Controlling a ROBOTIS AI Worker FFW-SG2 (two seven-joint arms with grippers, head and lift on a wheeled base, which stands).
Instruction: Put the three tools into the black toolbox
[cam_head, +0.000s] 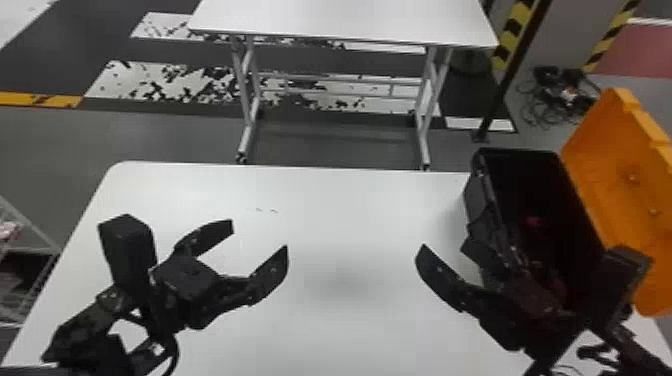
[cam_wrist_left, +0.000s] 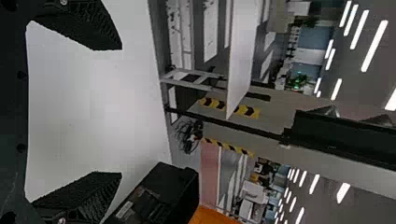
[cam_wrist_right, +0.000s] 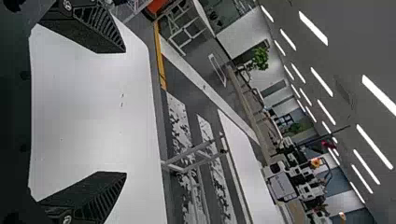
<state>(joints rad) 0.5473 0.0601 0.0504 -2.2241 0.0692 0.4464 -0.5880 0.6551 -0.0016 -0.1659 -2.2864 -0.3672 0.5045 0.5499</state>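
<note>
The black toolbox (cam_head: 487, 200) stands at the table's right side in the head view, its orange lid (cam_head: 620, 165) swung open to the right. Inside its dark interior a small reddish thing (cam_head: 533, 223) shows; I cannot tell which tool it is. My left gripper (cam_head: 260, 236) is over the table's left half, open and holding nothing. My right gripper (cam_head: 444, 246) is open beside the toolbox, its arm in front of the box's near part. In the left wrist view the left gripper (cam_wrist_left: 121, 111) has the toolbox (cam_wrist_left: 175, 191) beyond one finger. The right gripper (cam_wrist_right: 125, 112) is empty in its wrist view.
The white table (cam_head: 345, 215) lies under both grippers. Past its far edge, a second white table (cam_head: 345, 20) stands across the floor. A wire rack (cam_head: 30, 280) is at the left edge, and cables (cam_head: 555, 95) lie on the floor behind the toolbox.
</note>
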